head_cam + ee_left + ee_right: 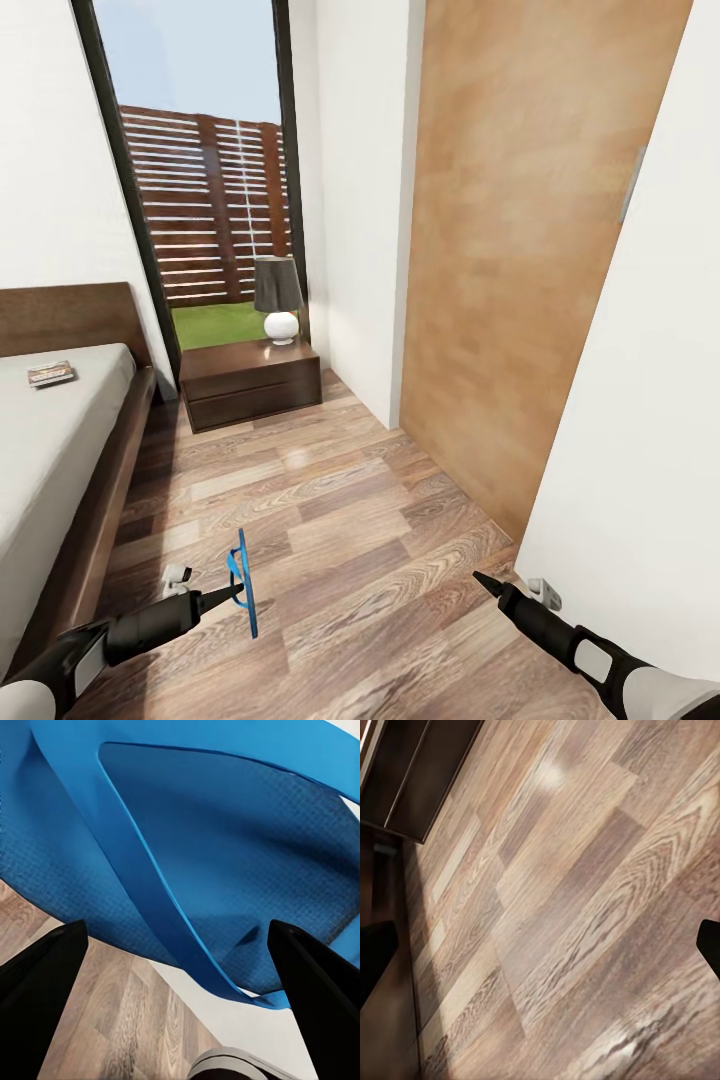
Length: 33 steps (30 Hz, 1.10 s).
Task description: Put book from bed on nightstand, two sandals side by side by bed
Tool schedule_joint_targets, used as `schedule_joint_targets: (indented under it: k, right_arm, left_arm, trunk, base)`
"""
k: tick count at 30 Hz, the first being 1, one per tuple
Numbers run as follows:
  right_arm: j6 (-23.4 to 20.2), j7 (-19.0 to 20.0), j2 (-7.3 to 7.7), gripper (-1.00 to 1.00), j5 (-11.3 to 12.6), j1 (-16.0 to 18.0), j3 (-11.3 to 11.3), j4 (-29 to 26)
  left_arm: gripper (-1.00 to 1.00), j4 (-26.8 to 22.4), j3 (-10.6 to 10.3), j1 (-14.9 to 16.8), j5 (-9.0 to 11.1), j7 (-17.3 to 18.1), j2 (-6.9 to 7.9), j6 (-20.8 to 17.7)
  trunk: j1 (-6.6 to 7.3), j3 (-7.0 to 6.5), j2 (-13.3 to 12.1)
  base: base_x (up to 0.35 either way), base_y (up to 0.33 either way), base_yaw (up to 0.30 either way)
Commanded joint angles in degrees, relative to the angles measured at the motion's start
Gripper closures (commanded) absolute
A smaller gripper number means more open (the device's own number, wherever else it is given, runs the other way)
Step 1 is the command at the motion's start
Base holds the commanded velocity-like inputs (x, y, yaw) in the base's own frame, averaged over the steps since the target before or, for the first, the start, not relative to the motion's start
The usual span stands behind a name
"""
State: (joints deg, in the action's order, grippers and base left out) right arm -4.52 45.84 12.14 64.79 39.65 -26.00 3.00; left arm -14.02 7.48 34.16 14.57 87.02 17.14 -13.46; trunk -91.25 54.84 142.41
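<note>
One bright blue sandal [243, 585] hangs edge-on above the wood floor, close to the side of the bed [40, 470]. My left gripper [232, 592] is shut on it. In the left wrist view the sandal's sole and strap [187, 847] lie between the black fingers [45, 1005]. The book [50, 374] lies on the grey mattress near the headboard. A dark-brown nightstand [250, 385] stands past the bed's head, in front of the window. My right gripper [484, 581] is low on the right, open and holding nothing, above bare floor [555, 915].
A lamp [278, 298] with a dark shade stands on the nightstand. A wooden door panel [520, 250] and a white wall [650, 430] close in the right side. Open plank floor [340, 520] runs between the bed and the wall.
</note>
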Motion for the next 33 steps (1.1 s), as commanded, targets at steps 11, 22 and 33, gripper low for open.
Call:
schedule_joint_targets:
  k: [11,22,33]
  right_arm:
    - [-0.41,0.44,0.03,-1.00,0.60,0.12,-0.08,0.17]
    - [-0.28,0.51,0.08,-1.00,0.60,0.17,-0.09,0.17]
    - [-0.23,0.65,0.18,-1.00,0.77,0.17,0.04,0.17]
  left_arm:
    - [1.00,-0.64,-1.76,0.03,0.04,-0.38,0.67,0.02]
    - [1.00,-4.84,-8.22,0.03,-3.34,-2.51,1.81,3.63]
    - [1.00,-5.86,-10.36,0.03,-11.02,-11.91,1.84,4.56]
  trunk:
    - [0.01,0.06,0.03]
    - [0.01,0.06,0.03]
    - [0.01,0.06,0.03]
  base:
    - [0.000,0.000,0.000]
    - [0.000,0.000,0.000]
    - [0.000,0.000,0.000]
